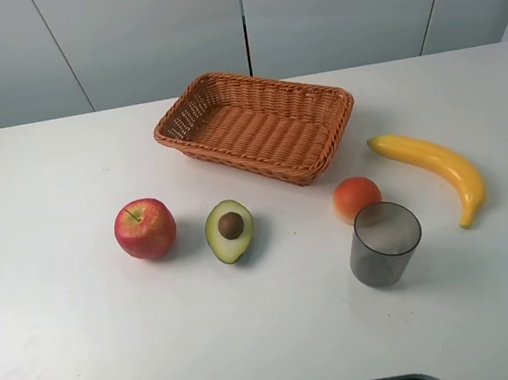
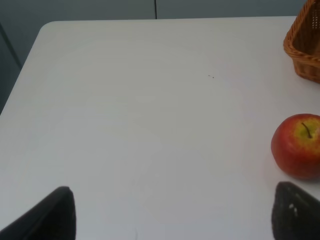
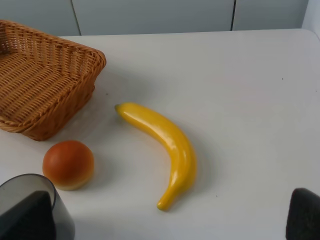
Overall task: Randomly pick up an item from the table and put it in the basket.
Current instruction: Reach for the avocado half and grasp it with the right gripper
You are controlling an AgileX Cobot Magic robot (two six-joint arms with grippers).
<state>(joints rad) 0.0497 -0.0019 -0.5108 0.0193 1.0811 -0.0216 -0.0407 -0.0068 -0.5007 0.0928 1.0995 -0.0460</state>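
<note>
The left tool (image 2: 172, 215) is released. Its two dark fingertips stand wide apart over bare tabletop (image 2: 130, 125) with nothing between them. The right tool (image 3: 167, 217) is spread as wide and grips nothing, though the grey cup (image 3: 30, 207) stands close against one of its fingertips. Neither tool shows in the high view.

In the left wrist view the red apple (image 2: 297, 146) sits just beyond one fingertip, with a corner of the basket (image 2: 305, 55) farther off. The avocado half (image 1: 230, 231) appears in neither wrist view. In the high view it lies cut face up, a little left of centre, just right of the apple (image 1: 145, 228) and not touching it.

Its long axis runs nearly up and down the frame, tapered end toward the lower edge. The basket (image 1: 241, 159) sits above it and slightly right, near but apart.

The left tool is probably the nearer, since it already looks at the avocado's neighbour. The right tool would have to pass the cup (image 1: 385, 243) and the orange-red fruit (image 1: 357, 198).

By count:
- one avocado half
- one apple
- one orange-red fruit
- one banana (image 1: 437, 167)
- one cup
- one basket
- two tools
</note>
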